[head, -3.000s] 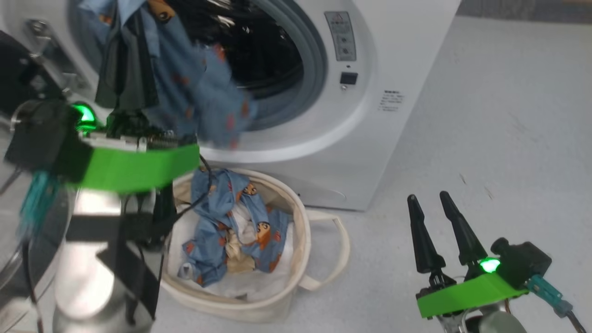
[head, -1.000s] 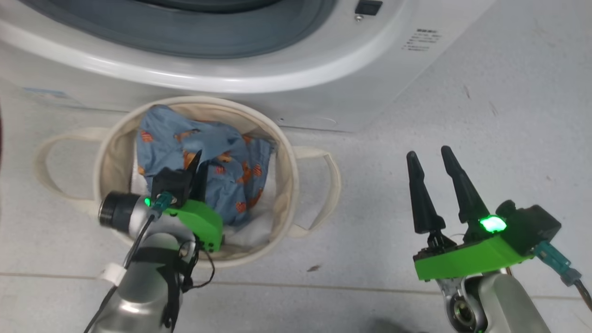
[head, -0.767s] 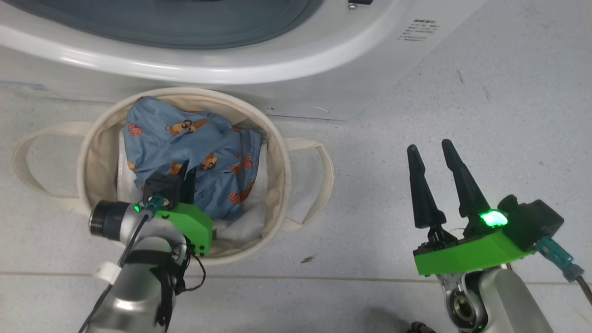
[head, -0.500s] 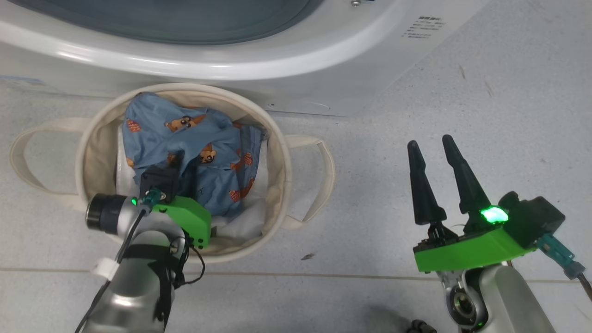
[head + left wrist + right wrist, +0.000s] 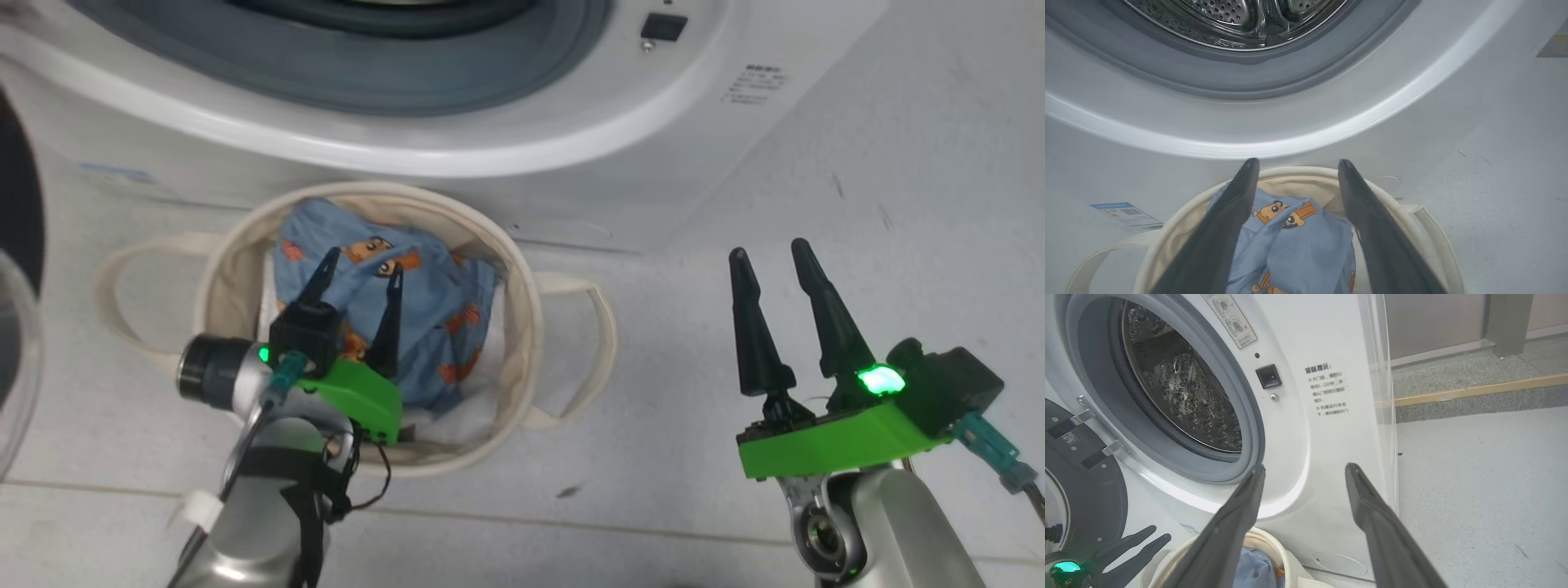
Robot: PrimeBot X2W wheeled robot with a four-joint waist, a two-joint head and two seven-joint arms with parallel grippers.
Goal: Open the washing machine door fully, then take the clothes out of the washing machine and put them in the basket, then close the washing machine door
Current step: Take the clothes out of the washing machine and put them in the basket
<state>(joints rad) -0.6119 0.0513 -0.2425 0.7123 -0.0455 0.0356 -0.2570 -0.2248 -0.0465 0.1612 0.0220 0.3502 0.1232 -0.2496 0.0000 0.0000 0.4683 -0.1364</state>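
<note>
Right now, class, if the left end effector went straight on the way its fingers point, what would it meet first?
The left end effector would probably meet the washing machine's white front below the drum opening, passing over the clothes and basket rim; depth unclear.

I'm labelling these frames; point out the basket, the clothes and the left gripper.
the basket [image 5: 233, 302]: head view, on its inner left canvas wall.
the clothes [image 5: 449, 294]: head view, on the blue fabric toward the right side.
the left gripper [image 5: 363, 263]: head view, midway between its two fingertips.
</note>
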